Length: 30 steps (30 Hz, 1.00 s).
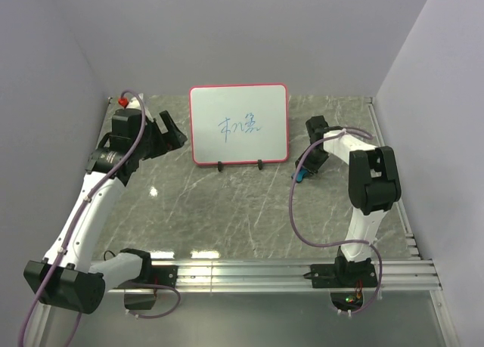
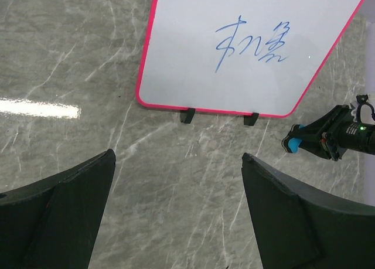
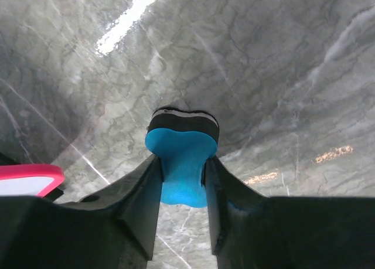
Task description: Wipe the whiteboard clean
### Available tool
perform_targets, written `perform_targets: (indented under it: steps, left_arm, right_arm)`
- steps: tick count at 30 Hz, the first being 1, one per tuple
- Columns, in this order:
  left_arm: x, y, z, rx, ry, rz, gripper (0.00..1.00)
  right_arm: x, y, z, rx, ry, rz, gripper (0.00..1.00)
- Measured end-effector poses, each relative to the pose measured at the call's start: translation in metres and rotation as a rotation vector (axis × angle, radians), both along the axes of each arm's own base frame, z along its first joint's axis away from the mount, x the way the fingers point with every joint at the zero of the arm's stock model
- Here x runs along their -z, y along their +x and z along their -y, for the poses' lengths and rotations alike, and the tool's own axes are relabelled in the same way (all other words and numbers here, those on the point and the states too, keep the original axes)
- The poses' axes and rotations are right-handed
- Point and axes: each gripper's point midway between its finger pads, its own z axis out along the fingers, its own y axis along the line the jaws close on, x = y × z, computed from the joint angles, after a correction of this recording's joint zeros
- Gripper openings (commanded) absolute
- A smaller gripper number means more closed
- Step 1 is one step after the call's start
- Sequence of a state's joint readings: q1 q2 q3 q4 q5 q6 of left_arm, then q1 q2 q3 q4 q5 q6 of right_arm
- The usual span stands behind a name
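Nearest the lens in the right wrist view, the right fingers [image 3: 137, 204] are seen closed on the blue body of an eraser [image 3: 181, 155]. It is pinched at the centre of the frame with its black felt pad turned toward the grey marble bench [image 3: 281, 75]. Whether the pad rests on the bench or hangs just above it cannot be told. In the left wrist view the left fingers [image 2: 64, 216] are spread wide at the bottom corners of the frame, and nothing is held between them.

Further out, in the overhead view, the eraser is found right of centre, near the lower right corner of the whiteboard [image 1: 239, 147] but apart from it. The whiteboard is set at the upper centre of that view, with its 2 black feet [image 1: 220, 165] along its lower edge. It is propped up, not lying flat. The blue writing [image 1: 238, 125] at its middle is complete and unsmudged.

As for progress, 1 step is judged done: the eraser is gripped. No wiping is shown. The whole of the erasing is judged to be left: the eraser is to be carried to the board, the pad pressed on the writing, and strokes made until the surface is white. The left fingers, near the board's left edge, could be used to steady it.
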<state>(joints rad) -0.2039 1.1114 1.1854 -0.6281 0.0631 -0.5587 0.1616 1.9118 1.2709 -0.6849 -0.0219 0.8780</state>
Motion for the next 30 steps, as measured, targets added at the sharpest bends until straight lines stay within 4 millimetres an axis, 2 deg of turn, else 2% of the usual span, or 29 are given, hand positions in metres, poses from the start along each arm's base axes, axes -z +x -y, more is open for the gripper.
perform_targets:
  steps: [5, 9, 13, 14, 17, 19, 21, 24, 26, 30]
  left_arm:
    - [-0.003, 0.006, -0.001, 0.001, 0.023, 0.007, 0.97]
    - [-0.007, 0.024, -0.004, 0.010, 0.079, 0.037, 0.94]
    - [-0.004, 0.052, 0.004, 0.093, 0.115, 0.091, 0.85]
    - [-0.002, 0.060, 0.008, 0.128, 0.108, 0.104, 0.74]
    - [-0.004, 0.084, 0.014, 0.217, 0.043, 0.180, 0.68]
    - [-0.002, 0.096, 0.007, 0.243, -0.021, 0.231, 0.68]
    - [0.003, 0.109, -0.008, 0.258, -0.094, 0.283, 0.69]
    - [0.019, 0.131, -0.029, 0.271, -0.164, 0.322, 0.71]
    - [0.034, 0.142, -0.028, 0.311, -0.211, 0.320, 0.71]
    - [0.067, 0.162, -0.008, 0.440, -0.339, 0.298, 0.72]
  right_arm:
    - [0.000, 0.000, 0.000, -0.023, 0.005, 0.005, 0.20]
    - [-0.001, -0.002, 0.000, -0.044, 0.006, 0.020, 0.01]
    - [-0.002, -0.013, 0.000, -0.080, 0.014, 0.022, 0.00]
    - [-0.003, -0.017, 0.001, -0.091, 0.016, 0.021, 0.00]
    - [-0.014, -0.029, -0.001, -0.134, 0.034, 0.030, 0.00]
    - [-0.027, -0.034, -0.002, -0.165, 0.046, 0.057, 0.00]
    - [-0.045, -0.036, -0.003, -0.197, 0.051, 0.110, 0.00]
    - [-0.074, -0.041, -0.002, -0.240, 0.053, 0.195, 0.00]
    - [-0.088, -0.047, -0.001, -0.262, 0.048, 0.234, 0.00]
    - [-0.100, -0.060, 0.003, -0.292, 0.038, 0.258, 0.00]
